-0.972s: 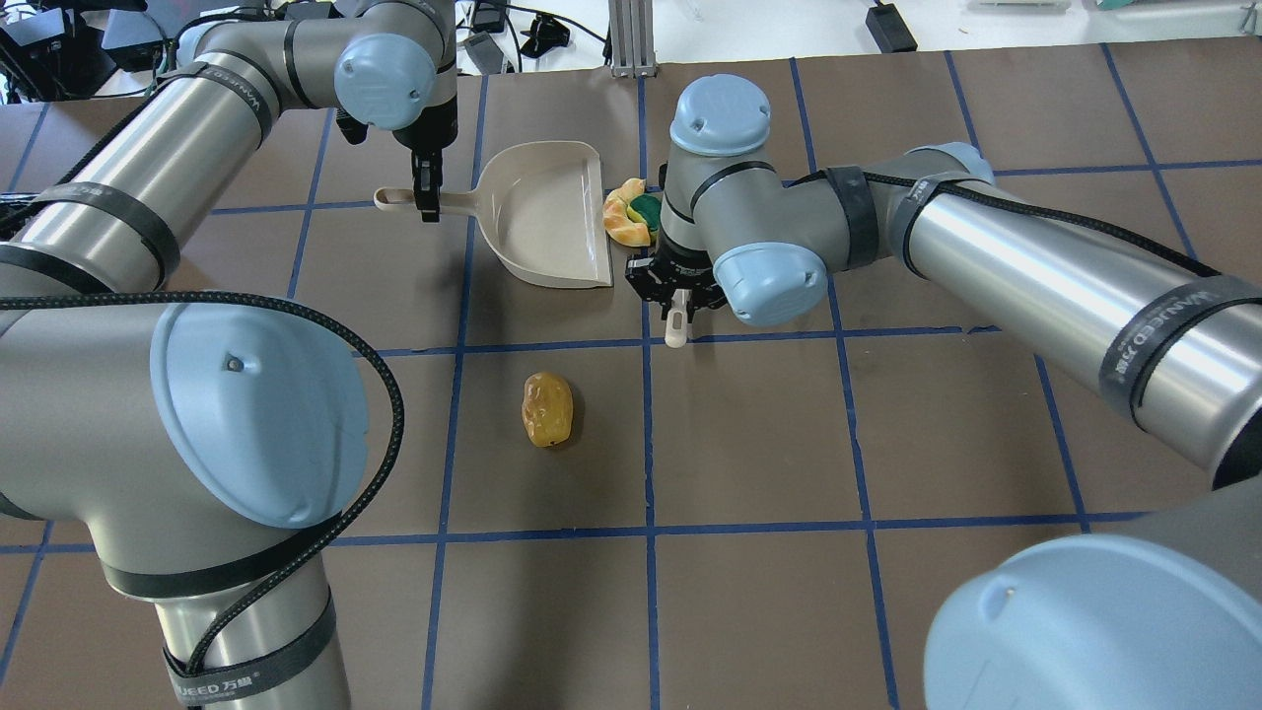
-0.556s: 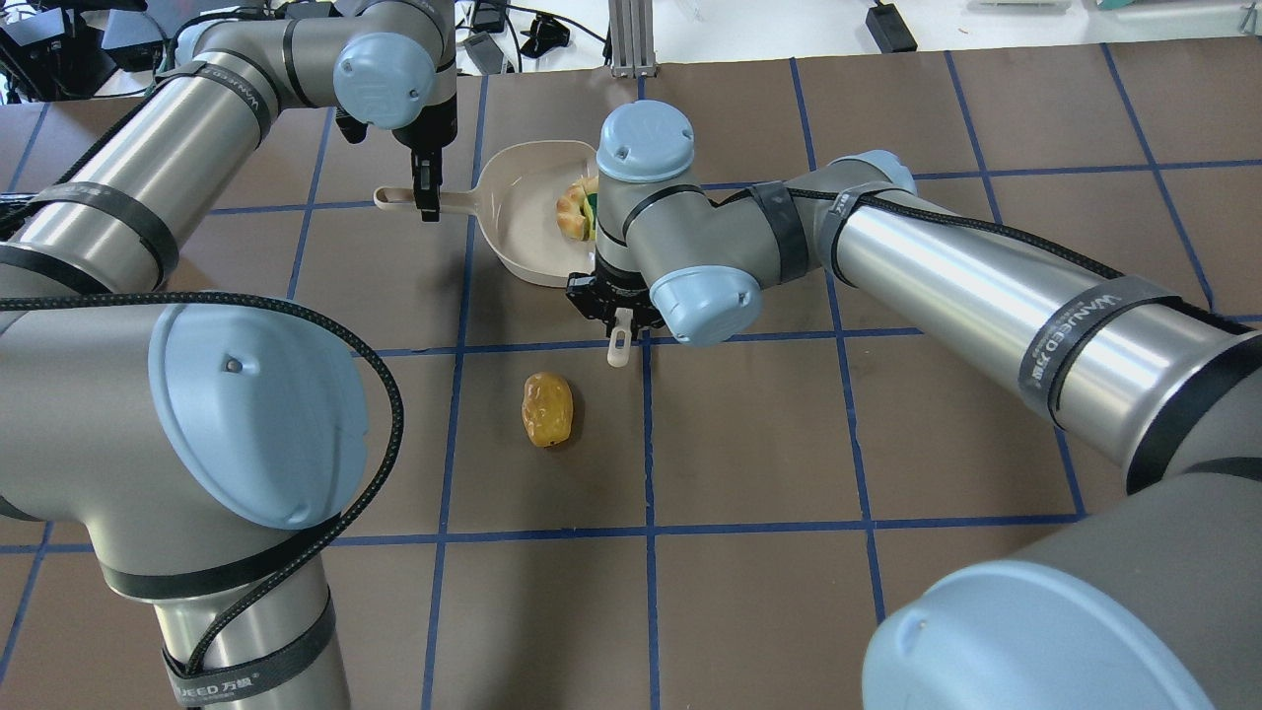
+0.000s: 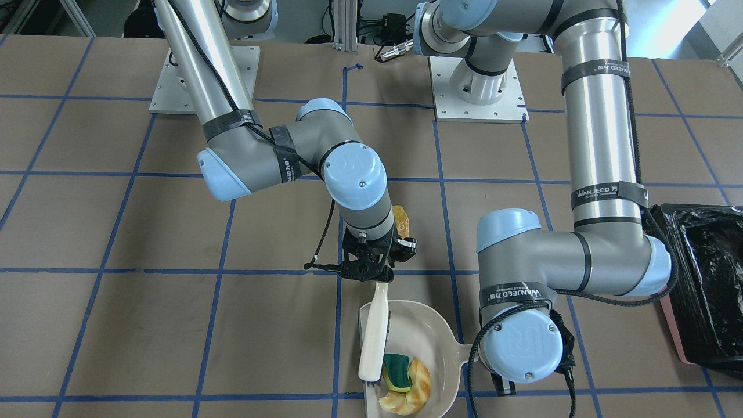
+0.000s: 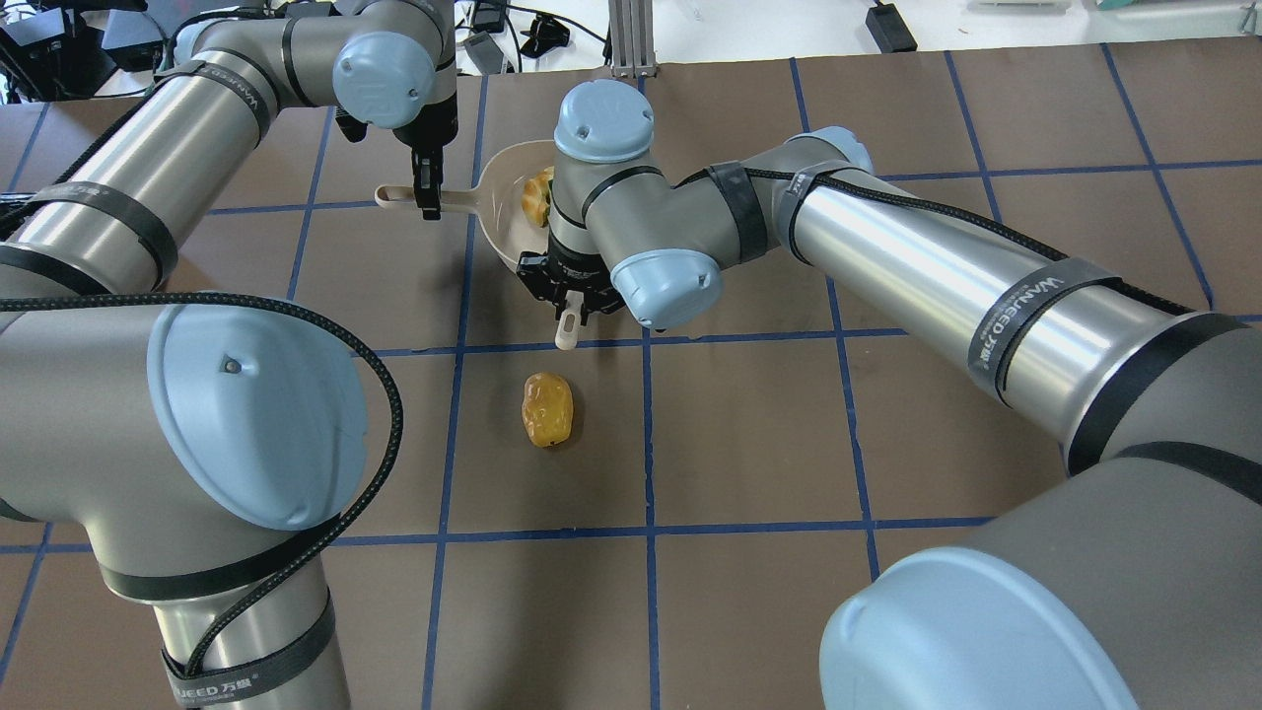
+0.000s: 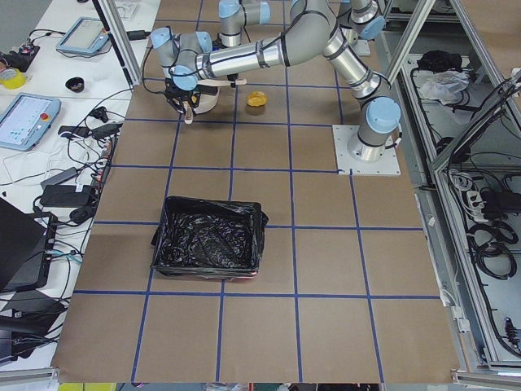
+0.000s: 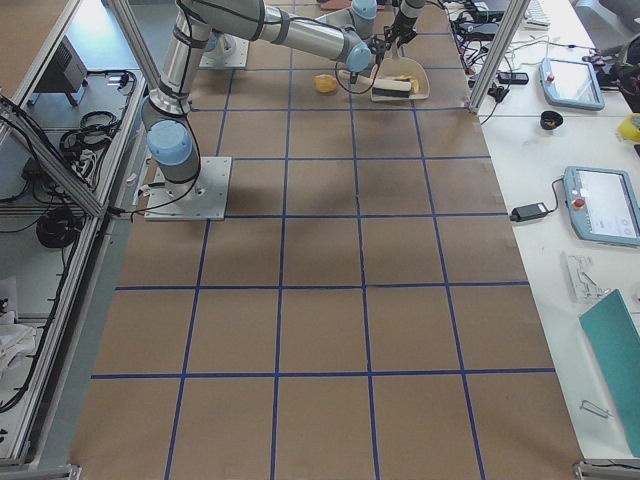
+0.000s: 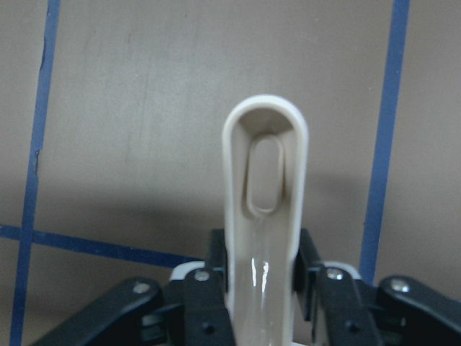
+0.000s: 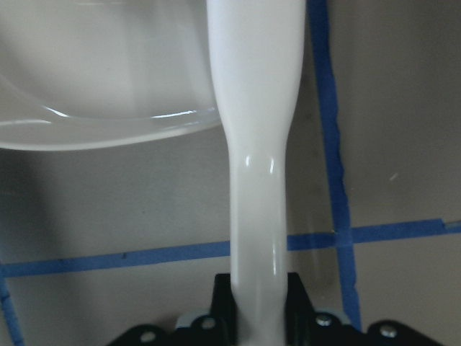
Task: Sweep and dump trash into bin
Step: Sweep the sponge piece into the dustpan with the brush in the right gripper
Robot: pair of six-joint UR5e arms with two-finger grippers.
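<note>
Left pincer (image 7: 263, 263) clamps the dustpan's (image 3: 424, 331) handle, bracing it by the desk's far edge. Right pincer (image 3: 376, 276) grips the brush (image 3: 374, 334), crowding croissant (image 3: 409, 392) and sponge (image 3: 396, 370) inside. Potato (image 4: 548, 409) lies unswept, toward the middle.

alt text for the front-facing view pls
The right gripper holds a cream brush reaching into a dustpan, beside a green sponge and a croissant. A yellow potato sits half hidden behind that gripper; a black-lined bin stands at the picture's right edge.

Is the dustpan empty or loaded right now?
Loaded: croissant and sponge lie inside the dustpan beside the brush; the potato sits outside it.
</note>
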